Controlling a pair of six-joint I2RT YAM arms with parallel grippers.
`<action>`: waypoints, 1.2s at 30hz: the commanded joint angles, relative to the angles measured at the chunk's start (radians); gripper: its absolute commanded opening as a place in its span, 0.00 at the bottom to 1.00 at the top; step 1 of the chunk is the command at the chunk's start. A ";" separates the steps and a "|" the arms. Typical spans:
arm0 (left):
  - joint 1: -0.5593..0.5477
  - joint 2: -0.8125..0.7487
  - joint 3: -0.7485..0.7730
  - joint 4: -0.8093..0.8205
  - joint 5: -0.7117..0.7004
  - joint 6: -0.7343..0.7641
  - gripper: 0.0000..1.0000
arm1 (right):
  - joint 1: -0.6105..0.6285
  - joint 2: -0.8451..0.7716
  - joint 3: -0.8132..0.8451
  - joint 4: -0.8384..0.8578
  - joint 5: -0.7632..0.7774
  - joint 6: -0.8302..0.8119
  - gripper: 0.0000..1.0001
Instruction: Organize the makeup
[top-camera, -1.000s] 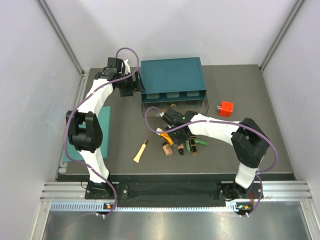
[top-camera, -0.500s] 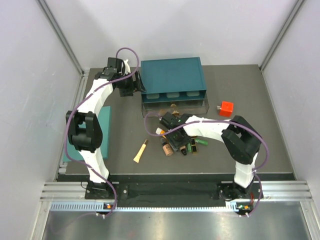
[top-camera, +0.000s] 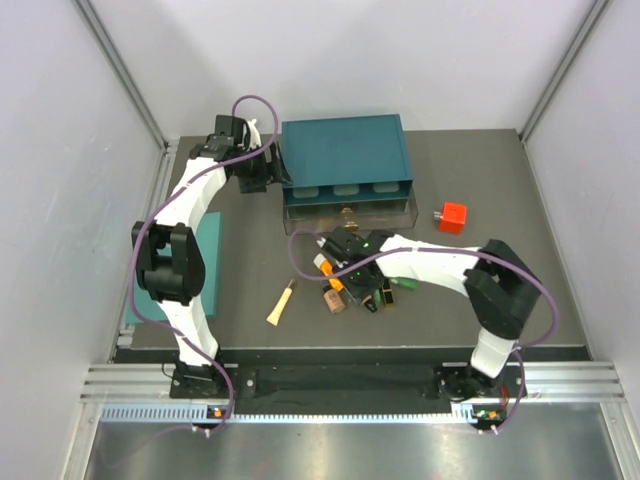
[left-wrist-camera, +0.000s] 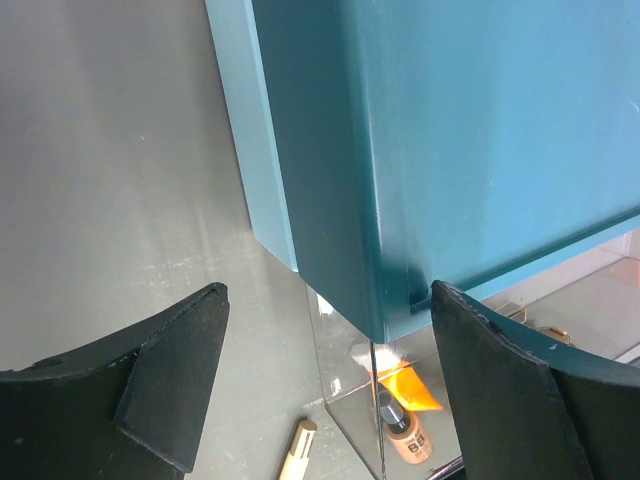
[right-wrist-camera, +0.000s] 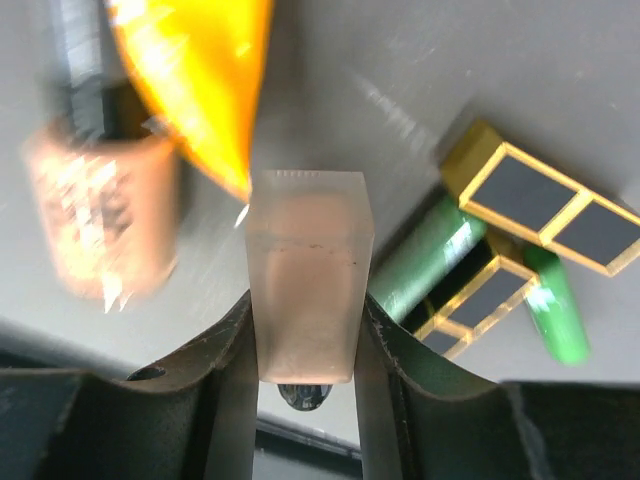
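My right gripper (right-wrist-camera: 308, 335) is shut on a clear pinkish square tube (right-wrist-camera: 308, 265) and holds it over the makeup pile (top-camera: 360, 285). Under it lie an orange-white tube (right-wrist-camera: 200, 70), a tan bottle (right-wrist-camera: 100, 210), green sticks (right-wrist-camera: 420, 265) and black-and-gold cases (right-wrist-camera: 545, 200). In the top view the right gripper (top-camera: 340, 268) is over the pile's middle. A cream slim tube (top-camera: 281, 302) lies apart to the left. My left gripper (left-wrist-camera: 327, 295) is open and empty at the left front corner of the teal organizer (left-wrist-camera: 450, 130).
A clear tray (top-camera: 350, 212) juts from the front of the teal organizer (top-camera: 345, 150). A small red cube (top-camera: 452, 215) sits at the right. A flat teal panel (top-camera: 207, 262) lies by the left arm. White walls enclose the table.
The right wrist swung left over the pile, then a little back right, and the orange-white tube shifted slightly. The left arm has not moved.
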 joint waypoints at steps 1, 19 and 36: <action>-0.003 -0.031 -0.006 -0.005 0.003 0.010 0.87 | 0.027 -0.200 0.047 -0.023 -0.050 -0.071 0.03; -0.003 -0.027 -0.004 -0.008 0.002 0.011 0.88 | -0.111 -0.027 0.625 0.131 -0.057 -0.364 0.05; -0.003 -0.027 -0.001 -0.010 -0.001 0.011 0.88 | -0.157 0.239 0.811 0.164 -0.125 -0.385 0.13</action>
